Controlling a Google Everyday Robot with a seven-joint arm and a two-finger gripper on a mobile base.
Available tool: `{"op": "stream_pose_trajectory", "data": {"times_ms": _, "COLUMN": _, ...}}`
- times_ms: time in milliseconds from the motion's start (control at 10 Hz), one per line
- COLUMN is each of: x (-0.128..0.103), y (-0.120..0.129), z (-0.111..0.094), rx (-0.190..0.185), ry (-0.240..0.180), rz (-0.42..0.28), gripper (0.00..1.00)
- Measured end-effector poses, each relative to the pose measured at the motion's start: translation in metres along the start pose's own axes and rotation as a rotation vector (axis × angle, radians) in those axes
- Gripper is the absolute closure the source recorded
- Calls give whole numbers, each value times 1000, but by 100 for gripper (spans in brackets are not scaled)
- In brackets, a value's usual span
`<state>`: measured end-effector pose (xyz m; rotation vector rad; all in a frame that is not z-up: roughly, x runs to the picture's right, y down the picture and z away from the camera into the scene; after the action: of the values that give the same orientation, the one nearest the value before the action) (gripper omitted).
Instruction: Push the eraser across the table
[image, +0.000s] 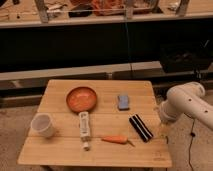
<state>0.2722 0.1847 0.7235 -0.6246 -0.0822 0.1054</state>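
Observation:
The eraser (141, 128), a long black block with a pale stripe, lies at an angle on the right part of the wooden plank table (107, 120), close to its right edge. My white arm (184, 104) comes in from the right. My gripper (162, 131) hangs at the table's right edge, just to the right of the eraser and a little apart from it.
An orange bowl (81, 99) sits at the back middle, with a blue-grey pad (123, 101) to its right. A white cup (43, 125) stands at the left. A white remote-like bar (84, 129) and a carrot (116, 139) lie near the front. A dark shelf runs behind the table.

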Motion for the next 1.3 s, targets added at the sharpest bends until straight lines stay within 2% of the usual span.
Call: {"op": "stream_pose_trajectory", "data": {"times_ms": 1300, "x": 3, "y": 2, "z": 22, "rx": -21, "ry": -7, "rz": -28, "gripper": 20}}
